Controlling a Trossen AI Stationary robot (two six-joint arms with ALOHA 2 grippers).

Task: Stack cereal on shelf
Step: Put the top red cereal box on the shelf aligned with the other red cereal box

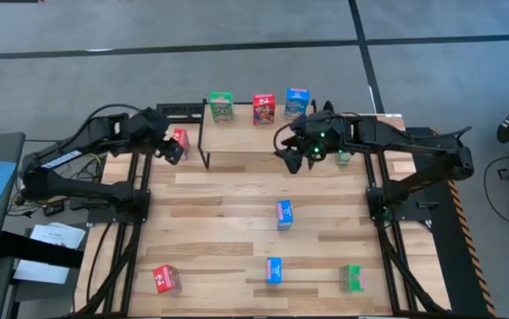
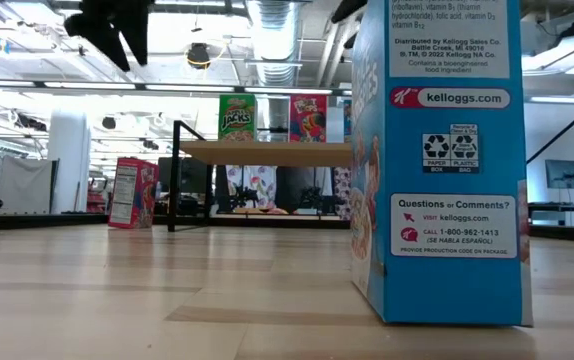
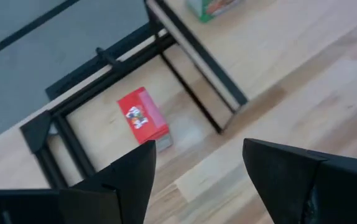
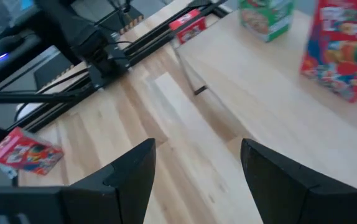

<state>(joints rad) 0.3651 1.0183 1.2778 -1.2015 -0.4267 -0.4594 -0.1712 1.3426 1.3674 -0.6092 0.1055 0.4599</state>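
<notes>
Shelf: low, light wooden top, black legs; green, red, blue boxes on top | red cardboard cereal box: upright on worktop, just left of shelf | left pincer: open, empty, beside box; square jaws, lift above shelf top | right pincer: open, empty, at shelf's right end.

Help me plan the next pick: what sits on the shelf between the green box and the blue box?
On the shelf, one red box stands between the green box and the blue box, apart from both. The high view shows it.

three boxes upright on shelf
</notes>
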